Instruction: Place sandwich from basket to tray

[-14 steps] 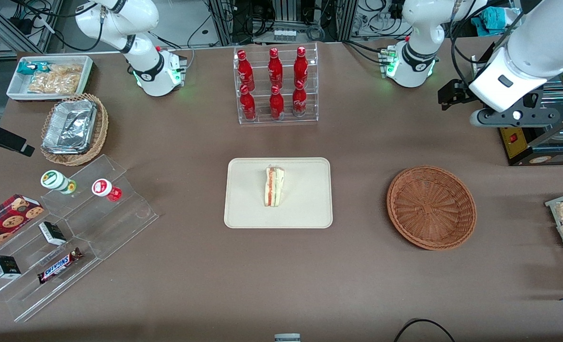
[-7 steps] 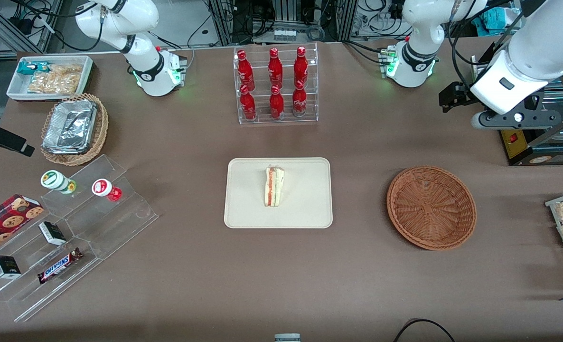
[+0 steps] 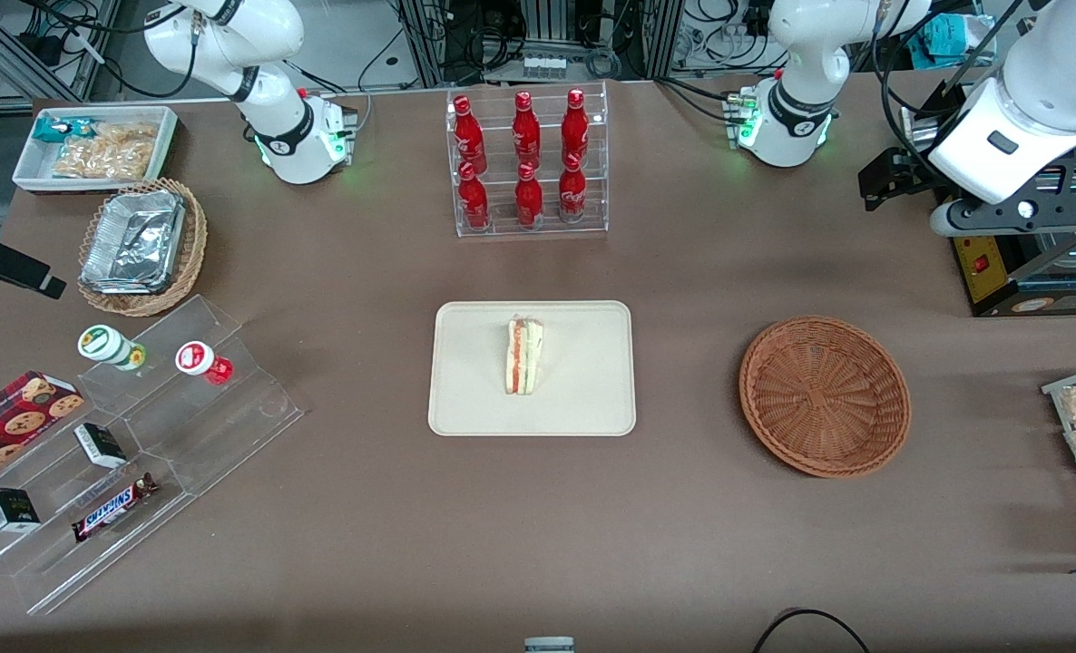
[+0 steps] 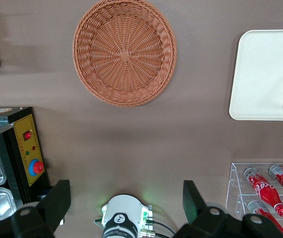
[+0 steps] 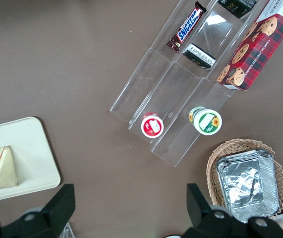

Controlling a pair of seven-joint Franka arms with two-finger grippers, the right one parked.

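The small triangular sandwich wedge of white bread with red and green filling [image 3: 523, 355] lies on the flat cream rectangular tray with rounded corners [image 3: 592, 408], near the tray's middle, its long cut face toward nine o'clock in the front view. The round reddish-brown woven wicker basket [image 3: 824, 395] sits on the brown tabletop [image 3: 538, 526] at three o'clock from the tray, well apart from it, with nothing in it. The left arm's tool [image 4: 126, 208] hangs high over the working arm's end of the tabletop, at about one o'clock from the basket in the front view and well apart from it; its two dark fingers [image 4: 57, 203] stand wide apart and hold nothing. A clear acrylic rack of red bottles [image 3: 527, 163] stands at twelve o'clock from the tray, farther from the front camera. A black control box with a yellow panel [image 4: 25, 148] sits near the basket, toward the working arm's end.
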